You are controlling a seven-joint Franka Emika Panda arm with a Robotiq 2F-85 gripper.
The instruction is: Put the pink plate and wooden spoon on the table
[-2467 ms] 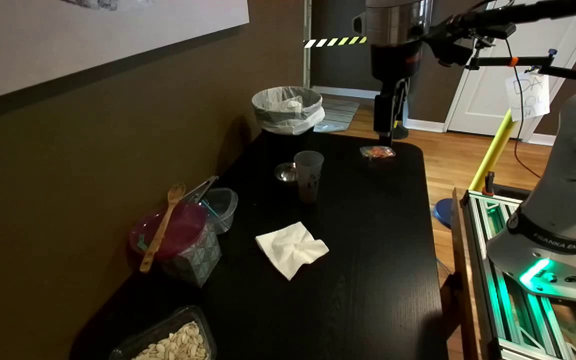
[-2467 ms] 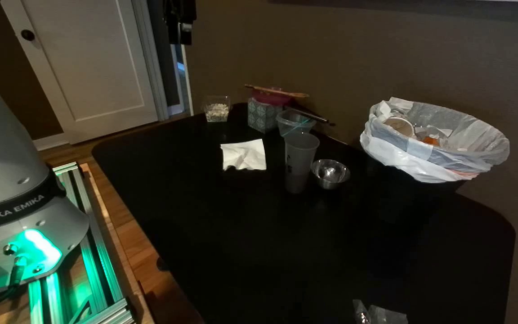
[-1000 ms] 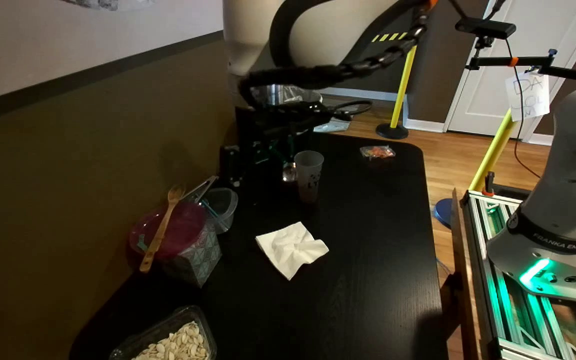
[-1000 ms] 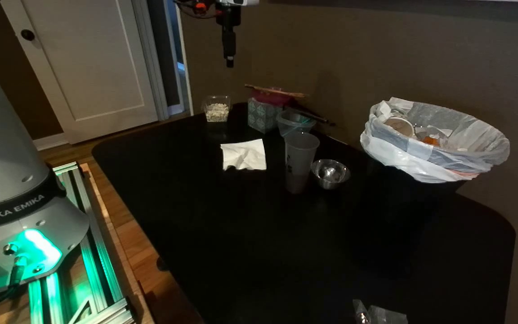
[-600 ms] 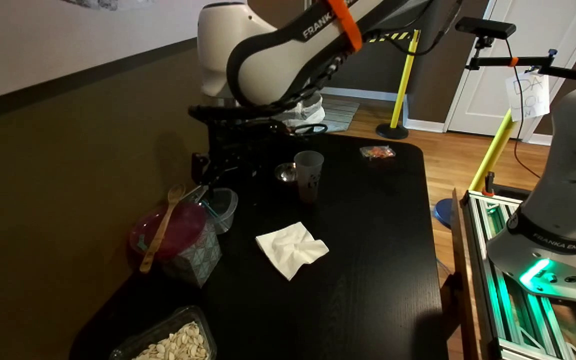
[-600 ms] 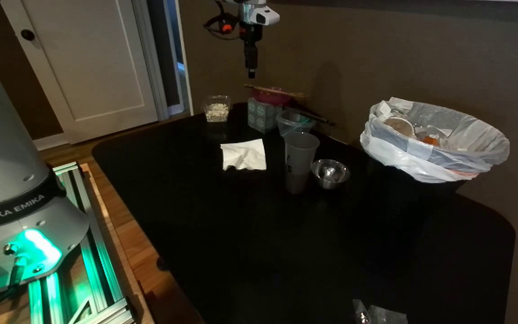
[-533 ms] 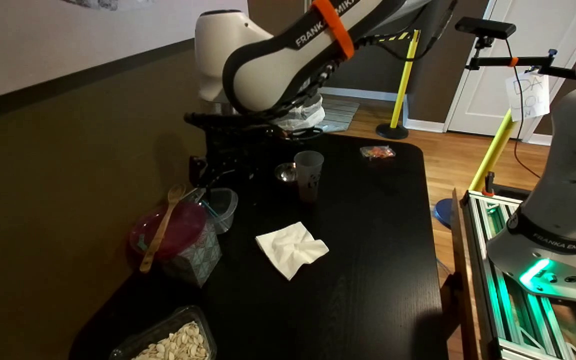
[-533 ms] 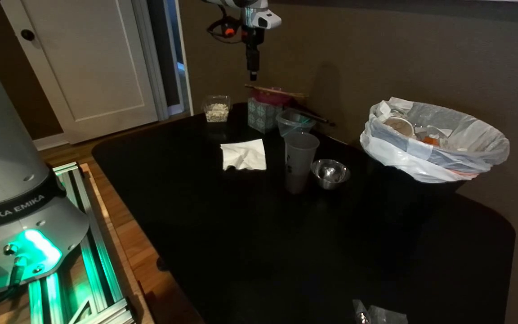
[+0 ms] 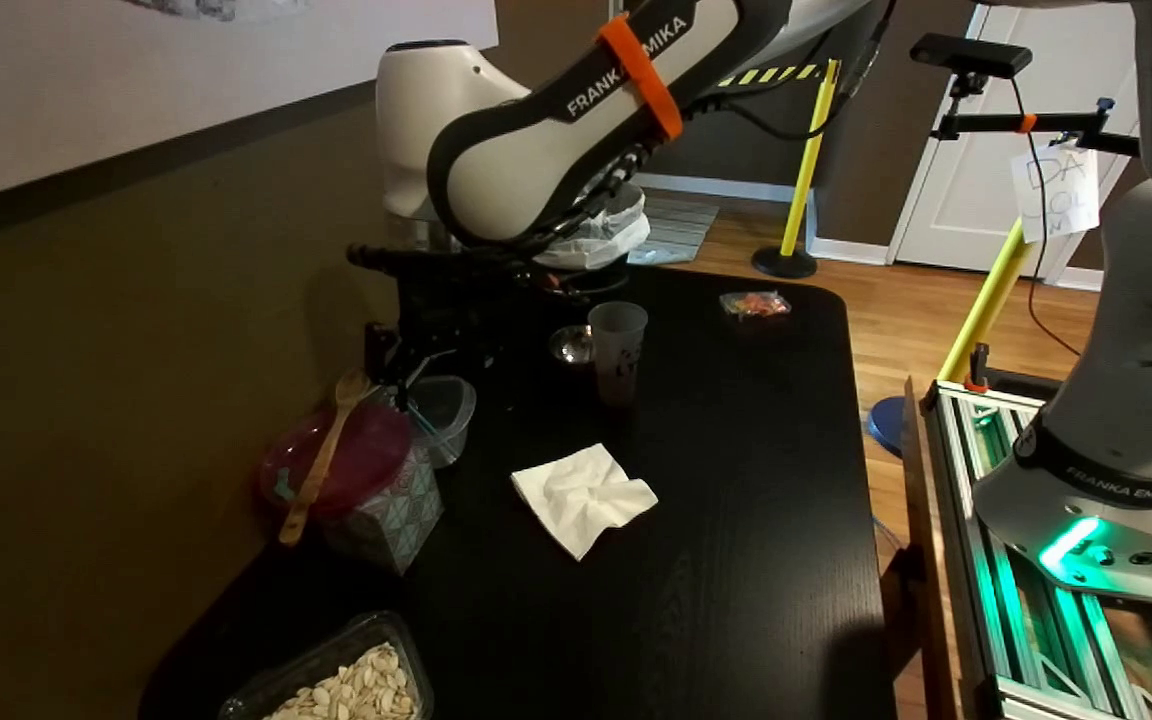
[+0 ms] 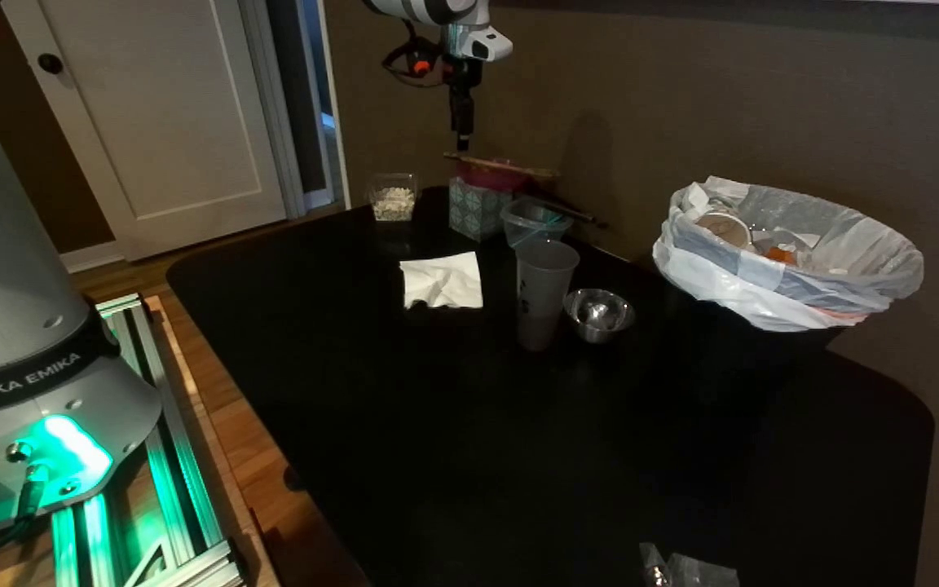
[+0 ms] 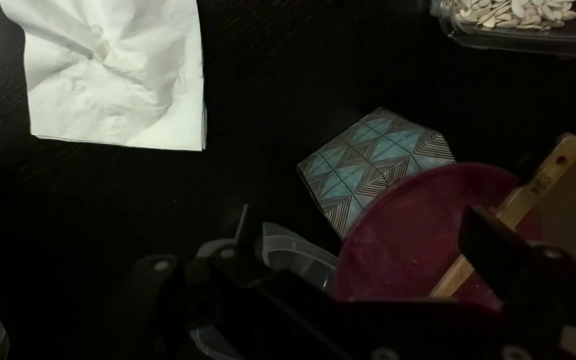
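Spoon [image 9: 319,475]: lying across the plate [image 9: 376,455], its handle end past the rim. The plate rests on the box [image 9: 411,515], not on the table [image 9: 736,530], so I record neither item as placed. Gripper [image 10: 463,144]: jaws spread well apart, nothing seen held. In an exterior view its tips stand near the spoon and above it, with a slight gap; from where I stand I would not certify that they are directly over it.

I judge the step in hand to be the approach to the spoon, which lies on top and ought to go first. In the wrist view one finger covers part of the handle, so the spoon is not centred between the two. Recommended: shift towards the spoon until its handle runs midway, and turn the wrist, since the wood lies aslant to the closing line. Descend only until the tips straddle the handle; pressing further would probably tip the plate. Close gently, then raise straight up so that the plate is not dragged.

Just beside the box, the tub [image 9: 448,425] calls for clearance. Farther out lies the napkin [image 9: 584,498]; I would advise setting the spoon on the table apart from it, with room left for the plate
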